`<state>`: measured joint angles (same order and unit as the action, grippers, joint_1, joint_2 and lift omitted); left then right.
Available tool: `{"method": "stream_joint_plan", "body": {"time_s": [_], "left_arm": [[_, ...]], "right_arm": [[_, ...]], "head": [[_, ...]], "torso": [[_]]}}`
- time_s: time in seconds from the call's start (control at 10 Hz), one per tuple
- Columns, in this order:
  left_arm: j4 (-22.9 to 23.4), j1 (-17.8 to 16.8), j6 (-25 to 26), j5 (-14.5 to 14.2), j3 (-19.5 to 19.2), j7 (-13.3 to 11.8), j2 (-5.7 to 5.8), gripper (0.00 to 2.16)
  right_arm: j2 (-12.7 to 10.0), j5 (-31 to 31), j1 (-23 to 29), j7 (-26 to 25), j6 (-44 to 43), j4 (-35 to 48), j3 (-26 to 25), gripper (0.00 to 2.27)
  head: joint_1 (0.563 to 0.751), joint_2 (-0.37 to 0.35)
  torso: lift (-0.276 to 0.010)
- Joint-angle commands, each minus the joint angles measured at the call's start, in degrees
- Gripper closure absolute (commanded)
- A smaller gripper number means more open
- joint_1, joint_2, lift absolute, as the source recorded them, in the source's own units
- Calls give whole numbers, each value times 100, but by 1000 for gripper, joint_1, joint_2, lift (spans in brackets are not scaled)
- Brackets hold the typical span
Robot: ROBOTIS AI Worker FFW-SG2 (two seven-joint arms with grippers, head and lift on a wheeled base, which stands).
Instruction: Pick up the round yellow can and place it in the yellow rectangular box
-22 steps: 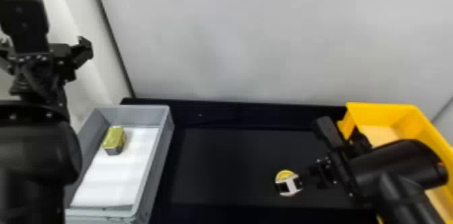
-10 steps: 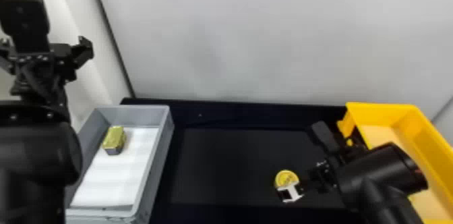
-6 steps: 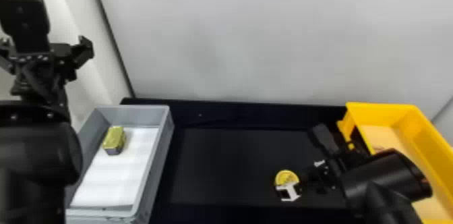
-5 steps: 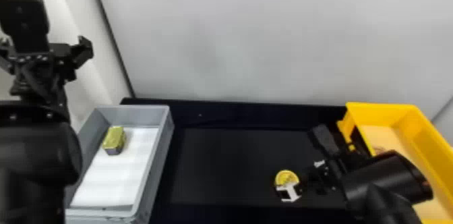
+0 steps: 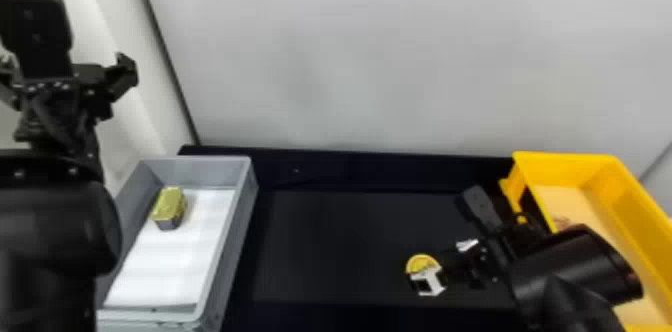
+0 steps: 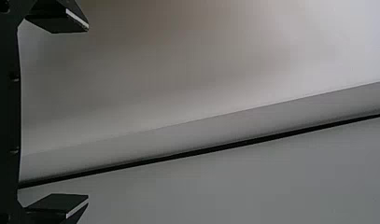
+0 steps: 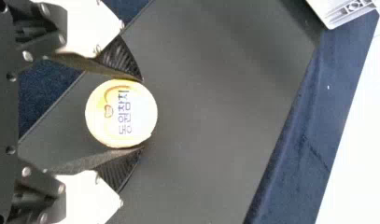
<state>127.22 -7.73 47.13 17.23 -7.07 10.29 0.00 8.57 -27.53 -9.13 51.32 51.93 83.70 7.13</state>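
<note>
Right gripper grasps the can, left of the box — placing to come; left gripper, empty and spread, farther left.

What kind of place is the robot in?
It looks like a robot work or practice spot, maybe in a lab. There's a black table with a gray bin and a yellow box on it, and a plain pale wall behind.
</note>
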Motion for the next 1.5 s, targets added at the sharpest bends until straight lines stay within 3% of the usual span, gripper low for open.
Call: {"method": "stream_joint_plan", "body": {"time_s": [0.0,0.2,0.4,0.9,1.4], "left_arm": [[-4,9,0,0,-14,0,-15,-1],[-4,9,0,0,-23,0,-15,-1],[-4,9,9,0,-23,0,-15,-1],[-65,-9,35,0,-40,0,-15,-1],[-101,-18,26,0,-40,0,-15,-1]], "right_arm": [[-4,1,-1,-5,30,32,-27,639],[-22,1,7,21,65,67,-36,837],[-48,62,7,39,118,137,-80,845],[4,-8,-72,-164,980,2001,-229,845],[40,-1090,-107,-155,1384,3310,-871,845]], "head": [[694,14],[694,14],[694,14],[694,14],[694,14]], "torso": [[-61],[-61],[-61],[-61],[-61]]}}
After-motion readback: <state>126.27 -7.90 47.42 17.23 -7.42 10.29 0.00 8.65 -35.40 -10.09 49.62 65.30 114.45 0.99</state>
